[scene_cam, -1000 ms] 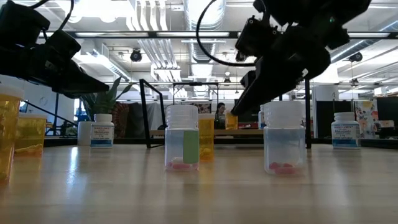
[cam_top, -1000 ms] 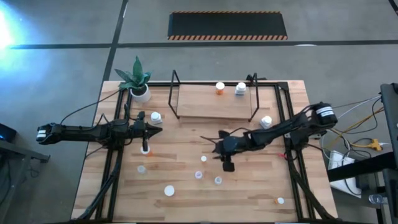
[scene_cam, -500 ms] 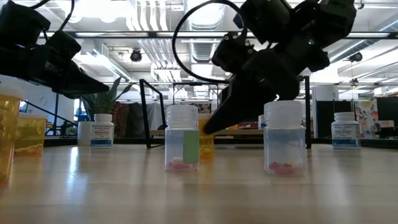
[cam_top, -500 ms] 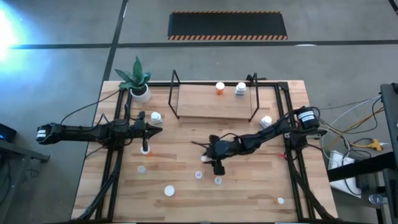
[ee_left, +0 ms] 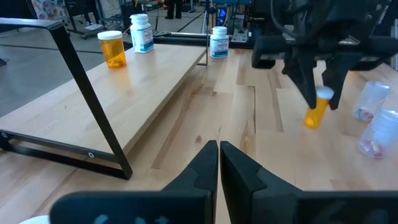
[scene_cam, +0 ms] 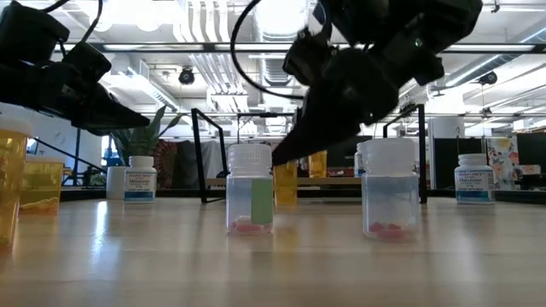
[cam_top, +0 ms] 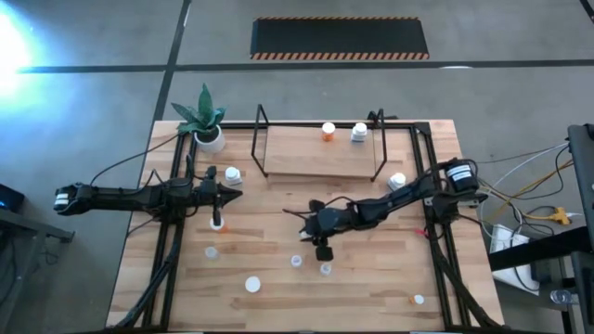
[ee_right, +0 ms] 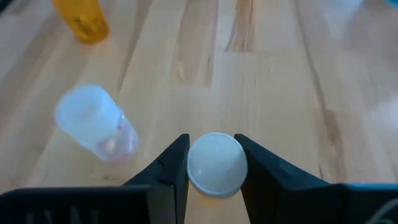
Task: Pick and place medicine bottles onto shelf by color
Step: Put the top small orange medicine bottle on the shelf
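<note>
2 slim, dark, jointed arms trail black cables; the right arm [cam_top: 408, 197] carries a white-marked round joint.

An orange medicine bottle [ee_left: 316, 109] with a white cap hangs tilted, clamped in the right end effector [ee_left: 319, 102] above the tabletop.

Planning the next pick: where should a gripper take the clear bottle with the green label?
By its cap, down from above. The clear bottle stands upright and apart from its neighbours, cap topmost and round, so fingers can close across it from any side. The right gripper holds an orange bottle by the cap likewise mid-table; the left gripper waits shut, at the table's left.
</note>
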